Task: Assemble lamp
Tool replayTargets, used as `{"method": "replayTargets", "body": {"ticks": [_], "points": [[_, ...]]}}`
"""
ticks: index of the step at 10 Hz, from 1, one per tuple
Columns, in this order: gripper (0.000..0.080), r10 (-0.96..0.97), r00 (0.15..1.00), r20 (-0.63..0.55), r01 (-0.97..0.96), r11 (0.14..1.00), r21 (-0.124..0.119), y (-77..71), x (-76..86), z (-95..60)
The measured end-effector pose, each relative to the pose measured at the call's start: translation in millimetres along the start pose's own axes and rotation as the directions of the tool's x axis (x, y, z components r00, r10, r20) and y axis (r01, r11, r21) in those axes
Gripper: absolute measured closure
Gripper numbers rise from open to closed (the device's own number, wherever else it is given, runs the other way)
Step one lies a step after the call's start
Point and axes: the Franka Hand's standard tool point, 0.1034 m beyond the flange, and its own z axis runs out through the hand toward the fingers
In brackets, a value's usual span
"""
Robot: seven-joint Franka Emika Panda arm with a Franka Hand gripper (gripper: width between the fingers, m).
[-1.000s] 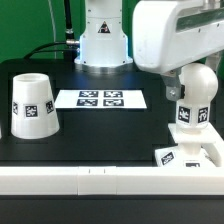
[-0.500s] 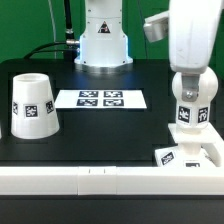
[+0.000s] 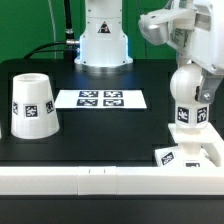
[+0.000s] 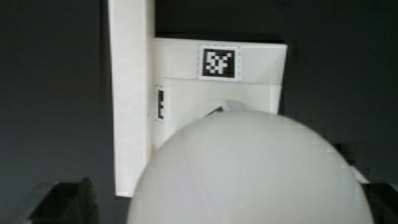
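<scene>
1. On the exterior view's left, the shade (image 3: 31,103) stands mouth down on the black surface (image 3: 110,130), well apart from the other parts. It looks like a light, stiff, hollow cup with smooth tapered walls that may slip. I'd take it across the sides, low down.
2. In the middle, the marker board (image 3: 100,98) lies flat and out of play.
3. On the right, the bulb (image 3: 192,98) stands upright on its neck over the base (image 3: 205,152), which sits near the white front rail (image 3: 100,180). I can't tell if it is seated.
4. Above it, the pincer (image 4: 217,198) comes straight down over the dome, with dark fingers (image 4: 68,200) flanking it. They are open, not clamping it. The bulb looks hard, light and slick, so the widest part is the best hold.
</scene>
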Motion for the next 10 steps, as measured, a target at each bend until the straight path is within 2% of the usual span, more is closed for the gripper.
{"method": "replayTargets", "body": {"ticks": [3, 4, 5, 10], "points": [[0.0101, -0.185, 0.983, 0.013, 0.185, 0.983, 0.001, 0.0, -2.6, 0.5], [0.0193, -0.236, 0.972, 0.014, 0.236, 0.972, 0.004, -0.2, -6.1, 1.5], [0.0224, -0.225, 0.974, 0.014, 0.225, 0.974, 0.004, -0.2, -6.7, 1.5], [0.0224, -0.142, 0.99, 0.012, 0.142, 0.99, 0.007, -1.0, -7.7, 1.6]]}}
